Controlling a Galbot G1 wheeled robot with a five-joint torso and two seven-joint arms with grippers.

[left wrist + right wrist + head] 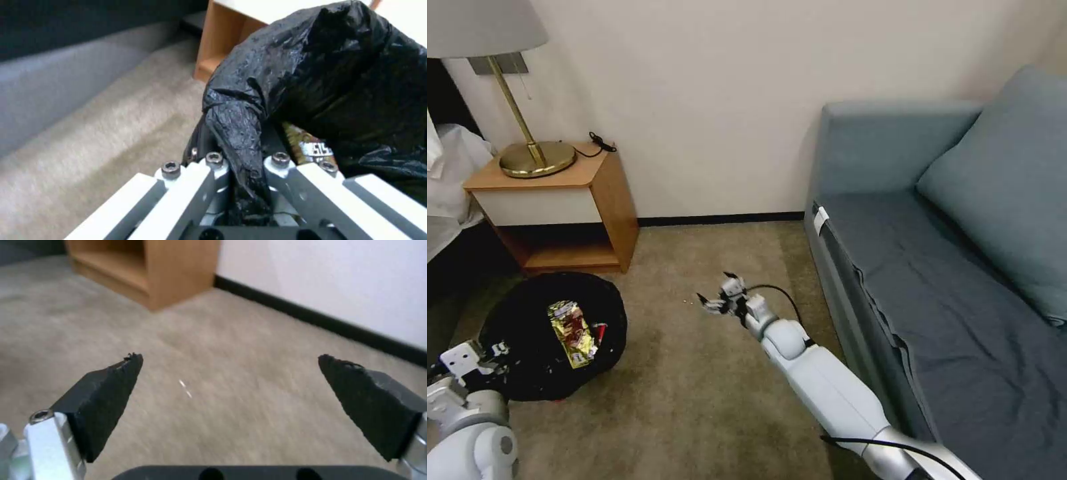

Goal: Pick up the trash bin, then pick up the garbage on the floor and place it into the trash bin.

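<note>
Left end effector (242,173) pinches trash bin (554,333) liner at near rim; gold wrapper (570,332) inside lies lengthwise away from it. Right end effector (231,373) spread, empty, above floor (694,373).

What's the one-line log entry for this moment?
left claw: shut on trash bin liner | right claw: open, above floor | gold wrapper: inside bin

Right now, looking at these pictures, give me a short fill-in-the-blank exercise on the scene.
1. The left gripper is shut on the black ____ of the trash bin.
2. The right gripper is ____ above the floor.
3. A gold wrapper lies ____ the bin.

Missing: liner; open; inside
</note>
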